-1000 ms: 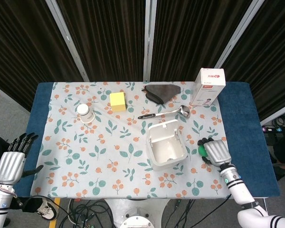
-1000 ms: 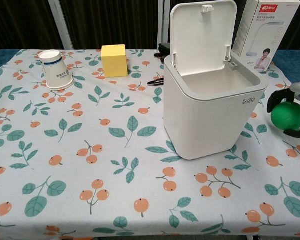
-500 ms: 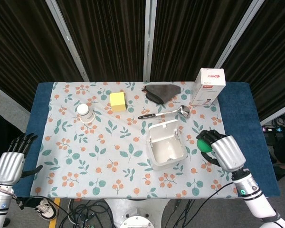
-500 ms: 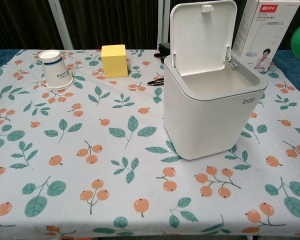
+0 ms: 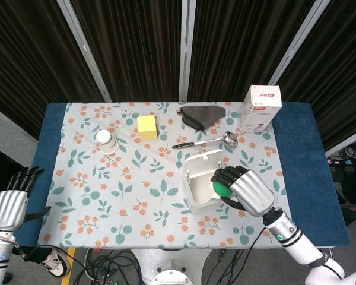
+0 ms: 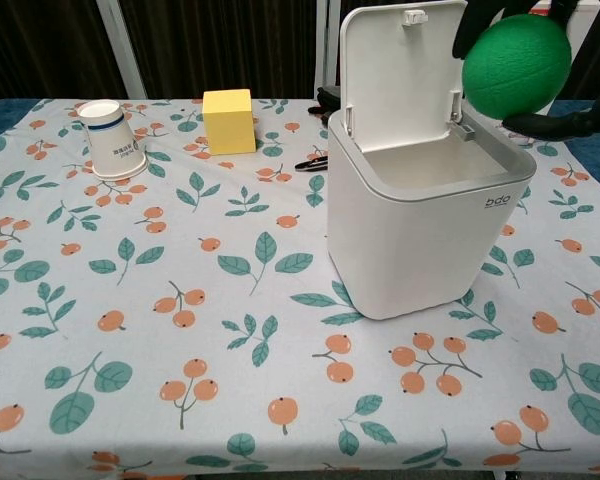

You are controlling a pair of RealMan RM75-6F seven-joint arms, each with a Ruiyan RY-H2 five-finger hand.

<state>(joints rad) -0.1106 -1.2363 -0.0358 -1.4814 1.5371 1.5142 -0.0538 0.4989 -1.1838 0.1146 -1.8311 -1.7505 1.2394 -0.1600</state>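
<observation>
Gripping green ball (image 6: 515, 65), right hand (image 5: 244, 189) fingers clamped, above white bin (image 6: 425, 225) (lid upright), ladle (image 5: 204, 141) behind.

Counted: 1 green ball (image 6: 515, 65), 1 white bin (image 6: 425, 230), 1 paper cup (image 6: 112, 138), 1 yellow block (image 6: 228, 121), 1 ladle (image 5: 204, 141), 1 grey cloth (image 5: 202, 114), 1 carton (image 5: 259, 108).

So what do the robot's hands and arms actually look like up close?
Each hand has a silver-grey, ribbed metal back and black fingers. The right hand joins a white forearm through a black wrist band carrying a small round teal light. The left hand, at the table's edge, looks the same: silver back, black fingers, white wrist below. A loose cable shows on each arm.
</observation>
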